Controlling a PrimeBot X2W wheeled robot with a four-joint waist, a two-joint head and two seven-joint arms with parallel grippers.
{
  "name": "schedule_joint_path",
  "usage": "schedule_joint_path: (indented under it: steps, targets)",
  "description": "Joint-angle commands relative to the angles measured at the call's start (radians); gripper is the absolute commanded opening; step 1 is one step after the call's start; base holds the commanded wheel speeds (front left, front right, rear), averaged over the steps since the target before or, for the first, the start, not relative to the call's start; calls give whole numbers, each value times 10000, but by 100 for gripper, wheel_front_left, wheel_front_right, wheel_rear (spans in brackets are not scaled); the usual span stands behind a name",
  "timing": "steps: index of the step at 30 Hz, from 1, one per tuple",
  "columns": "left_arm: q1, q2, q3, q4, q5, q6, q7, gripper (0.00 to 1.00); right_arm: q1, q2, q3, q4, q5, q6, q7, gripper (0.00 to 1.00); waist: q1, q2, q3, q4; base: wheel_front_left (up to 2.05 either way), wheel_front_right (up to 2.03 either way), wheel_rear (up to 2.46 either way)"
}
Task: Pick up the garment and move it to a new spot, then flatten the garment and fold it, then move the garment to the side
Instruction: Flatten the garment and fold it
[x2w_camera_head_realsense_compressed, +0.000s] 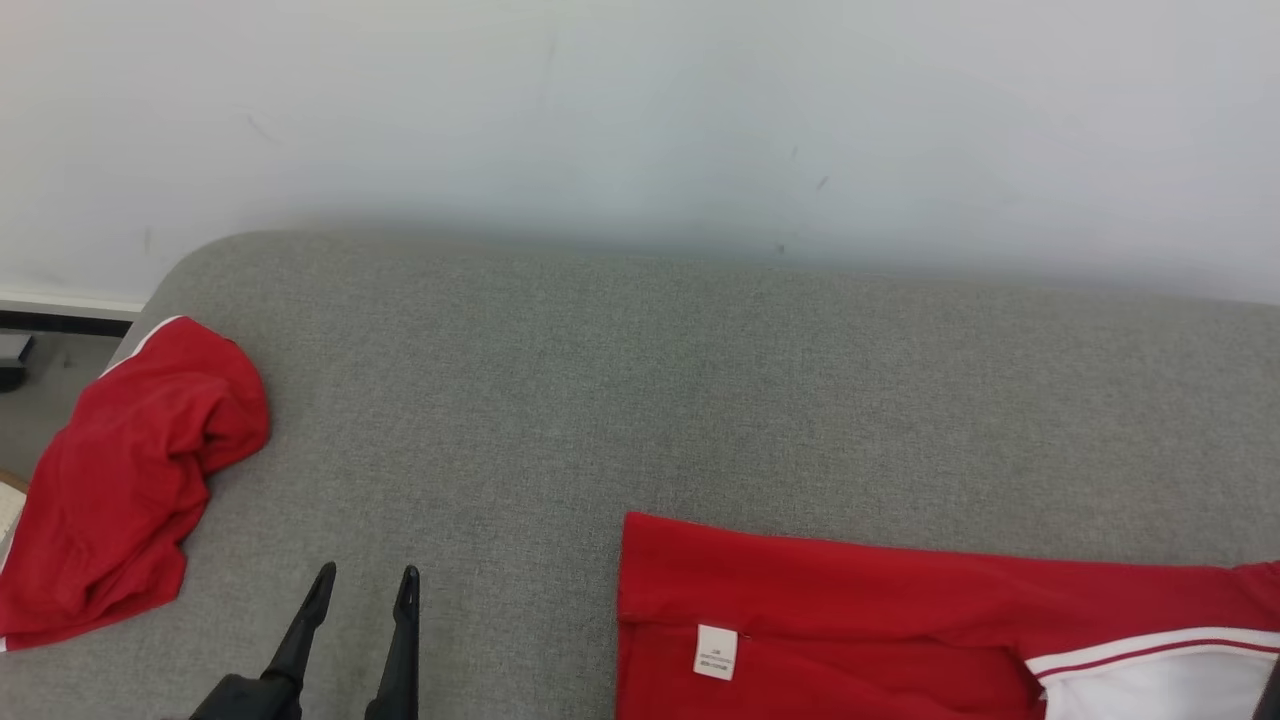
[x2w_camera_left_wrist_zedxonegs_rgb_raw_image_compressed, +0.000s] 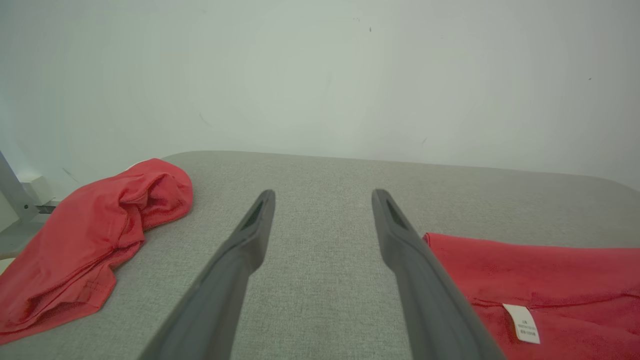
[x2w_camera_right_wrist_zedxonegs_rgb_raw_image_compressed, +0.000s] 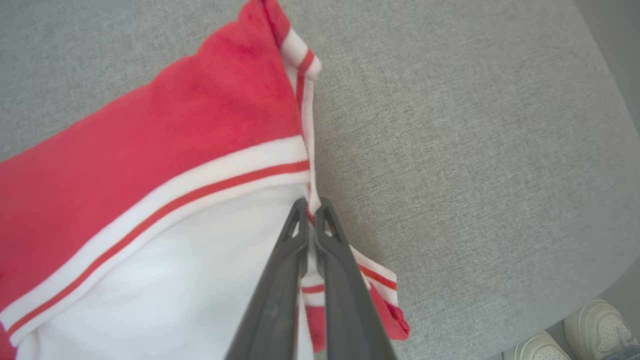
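The garment (x2w_camera_head_realsense_compressed: 850, 600) is red with a white panel and red-and-white striped trim, and it lies flat on the grey cushion (x2w_camera_head_realsense_compressed: 600, 380) at the lower right. A white label (x2w_camera_head_realsense_compressed: 716, 651) shows near its left edge. In the right wrist view my right gripper (x2w_camera_right_wrist_zedxonegs_rgb_raw_image_compressed: 312, 210) is shut on the striped edge of the garment (x2w_camera_right_wrist_zedxonegs_rgb_raw_image_compressed: 150, 150), with the trim pinched between its fingertips. My left gripper (x2w_camera_head_realsense_compressed: 366, 575) stands open at the lower left with nothing between its fingers, left of the garment. The left wrist view shows the same open gripper (x2w_camera_left_wrist_zedxonegs_rgb_raw_image_compressed: 324, 197) over bare cushion, beside the garment (x2w_camera_left_wrist_zedxonegs_rgb_raw_image_compressed: 540, 270).
A second red garment (x2w_camera_head_realsense_compressed: 130, 480) lies crumpled at the cushion's left end, also seen in the left wrist view (x2w_camera_left_wrist_zedxonegs_rgb_raw_image_compressed: 90, 240). A pale wall (x2w_camera_head_realsense_compressed: 640, 120) rises behind the cushion. A person's white shoes (x2w_camera_right_wrist_zedxonegs_rgb_raw_image_compressed: 565, 335) stand on the floor past the cushion's rounded edge.
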Motion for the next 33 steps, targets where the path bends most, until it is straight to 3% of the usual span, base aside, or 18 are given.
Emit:
schedule_joint_path:
  steps: [1,6,10,14,16,21,27,33]
  targets:
    - [195,-23,3,-65,-69,69,26,100,70,-197,-267,-161,-193,-26,109,0,-1,-1,-83,-60,0,0,0]
    - [431,-83,-45,-206,-95,178,32,100,364,-474,-1019,-833,-434,-26,581,0,-1,-1,-251,-210,0,0,0]
    - [607,-91,-54,-280,-140,252,27,100,526,-411,-863,-1635,-276,-25,1098,0,-1,-1,-381,-381,0,0,0]
    - [748,-82,5,-297,-250,238,-46,100,606,3,33,-2679,525,-23,1797,0,-1,-1,-530,-589,0,0,0]
    - [780,-103,-20,-209,-327,213,-106,100,782,299,1060,-3589,1274,-23,2459,0,-1,-1,-638,-682,0,0,0]
    - [688,-167,-94,-34,-358,171,-176,100,954,702,2994,-4566,2234,-23,3245,0,-1,-1,-738,-707,0,0,0]
    - [518,-290,-313,118,-282,120,-197,100,573,1060,4587,-4038,2815,-23,3057,0,-1,-1,-729,-460,0,0,0]
    - [484,-388,-530,-52,-107,273,-80,100,-110,1176,5394,-2737,2996,-23,2169,0,-1,-1,-635,-81,0,0,0]
